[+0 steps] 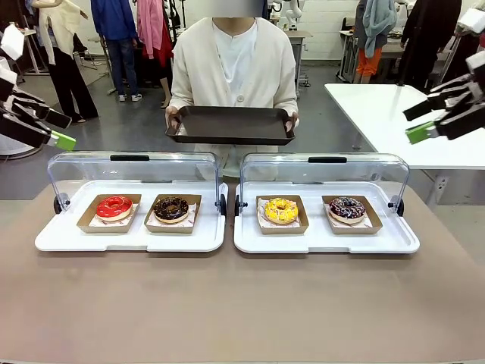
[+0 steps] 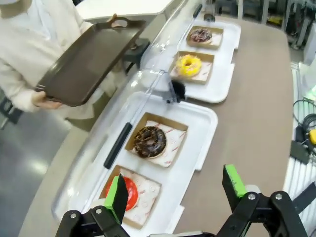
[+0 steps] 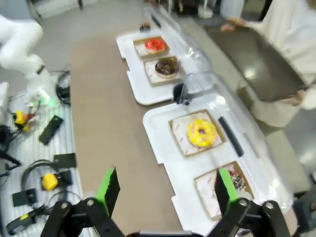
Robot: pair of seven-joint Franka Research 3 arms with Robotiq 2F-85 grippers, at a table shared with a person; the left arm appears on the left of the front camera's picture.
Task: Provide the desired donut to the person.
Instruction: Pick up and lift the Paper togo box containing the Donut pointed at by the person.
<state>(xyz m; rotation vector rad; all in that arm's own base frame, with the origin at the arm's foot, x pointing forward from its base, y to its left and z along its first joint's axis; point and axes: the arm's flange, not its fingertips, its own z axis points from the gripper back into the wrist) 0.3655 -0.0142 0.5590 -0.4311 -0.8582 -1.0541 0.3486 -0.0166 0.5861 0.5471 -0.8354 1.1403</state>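
Front view: red donut [image 1: 114,206], chocolate donut [image 1: 171,208] boxed in left case [image 1: 53,241]; yellow donut [image 1: 280,210], sprinkled donut [image 1: 347,208] in right case [image 1: 254,244] (wanted one cannot be told). Lids [image 1: 132,173] raised for access. Tray [image 1: 229,125] is held out by the person [image 1: 235,68], probably to receive. Left gripper [image 1: 61,130], right gripper [image 1: 418,122] are held spread, empty.

A brown counter [image 1: 242,303] is seen, on which two white display trays are set side by side, the left tray [image 1: 129,239] and the right tray [image 1: 326,244] just apart. Each is backed by a clear domed lid, raised open: the left lid [image 1: 91,171] and the right lid [image 1: 364,173], each topped by a black handle [image 1: 129,158]. A white table [image 1: 379,114] is placed beyond on a grey floor [image 1: 333,114]. Beside the counter, a yellow item [image 3: 49,181] and a flat black device [image 3: 51,129] are laid among cables.
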